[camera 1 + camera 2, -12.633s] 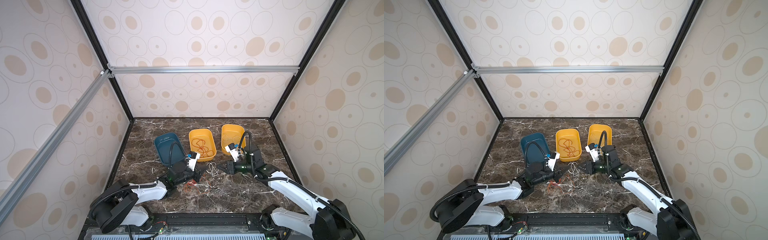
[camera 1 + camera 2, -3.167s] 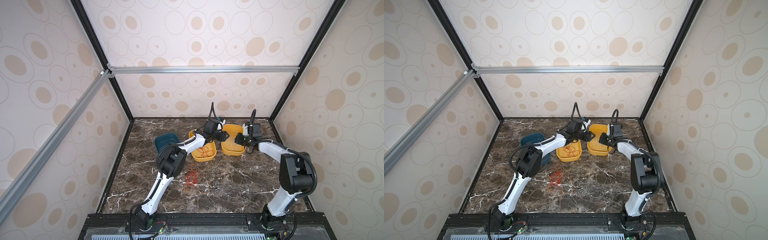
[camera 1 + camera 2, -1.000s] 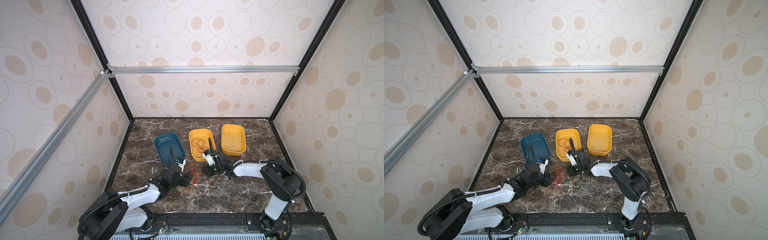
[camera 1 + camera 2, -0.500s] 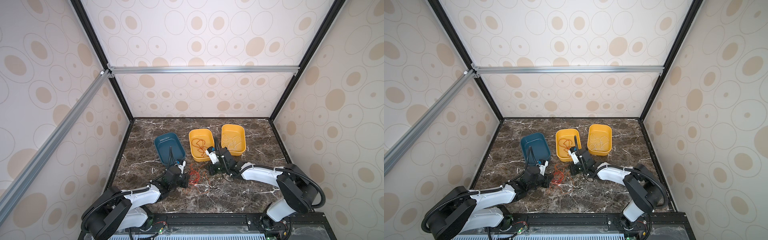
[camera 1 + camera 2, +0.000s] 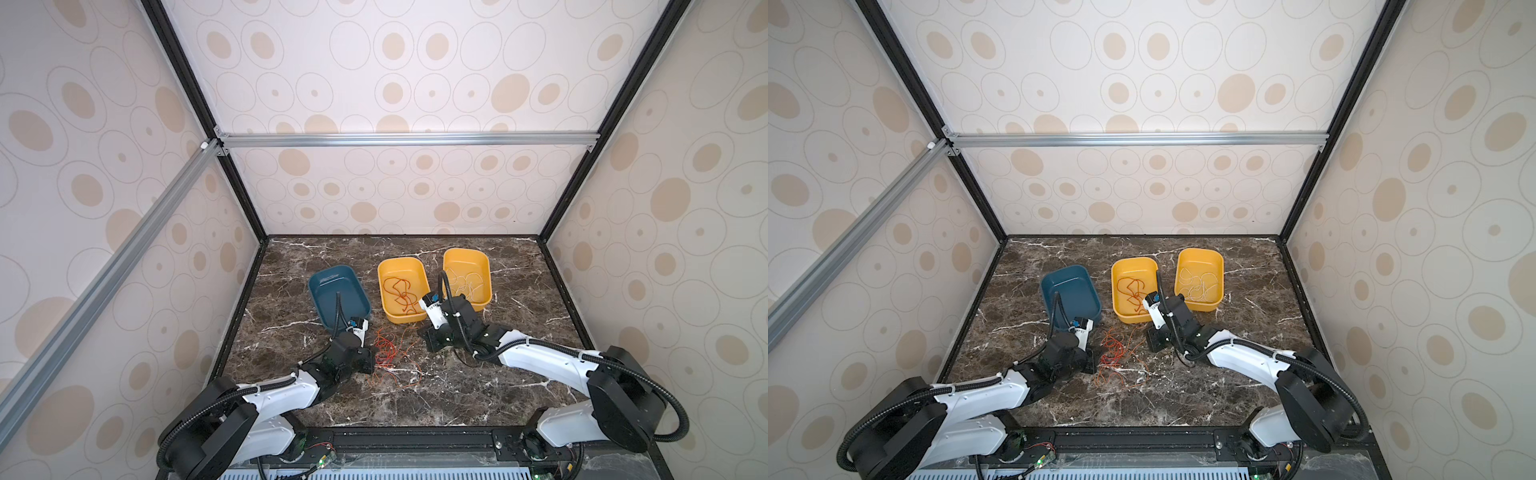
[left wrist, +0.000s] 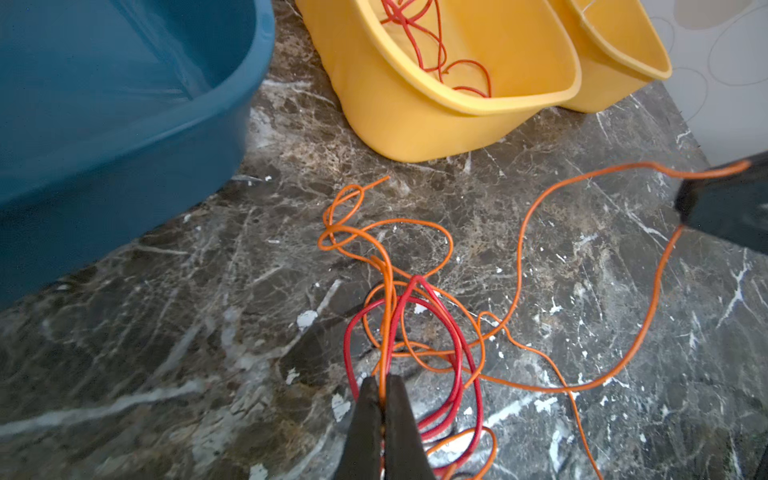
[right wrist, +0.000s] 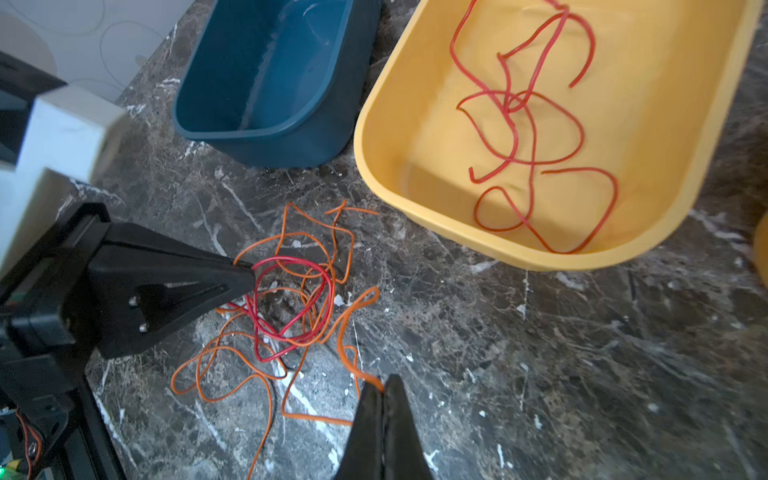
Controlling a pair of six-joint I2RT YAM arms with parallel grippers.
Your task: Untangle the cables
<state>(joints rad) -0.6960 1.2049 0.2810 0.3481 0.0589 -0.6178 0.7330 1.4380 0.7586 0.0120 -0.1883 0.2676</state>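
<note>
A tangle of thin orange and red cables (image 5: pixel 388 353) (image 5: pixel 1115 355) lies on the marble floor in front of the trays, between my two grippers. My left gripper (image 6: pixel 383 380) (image 5: pixel 371 365) is shut on an orange cable (image 6: pixel 387 324) at the tangle's left side, and a red cable (image 6: pixel 457 361) loops beside its fingers. My right gripper (image 7: pixel 382 385) (image 5: pixel 426 343) is shut partway along an orange cable (image 7: pixel 340 336) on the right side. That strand runs slack back to the tangle. The left gripper's tip (image 7: pixel 245 274) touches the red loop (image 7: pixel 330 291).
A blue tray (image 5: pixel 311 286) stands empty at the back left. The middle yellow tray (image 5: pixel 380 286) holds a loose red cable (image 7: pixel 515 137). The right yellow tray (image 5: pixel 488 274) holds white cables (image 5: pixel 465 284). Patterned walls enclose the floor on three sides.
My left gripper has shut on the orange cable. The right arm's elbow has swung out to the right, and the tangle now lies more spread out between the grippers.
</note>
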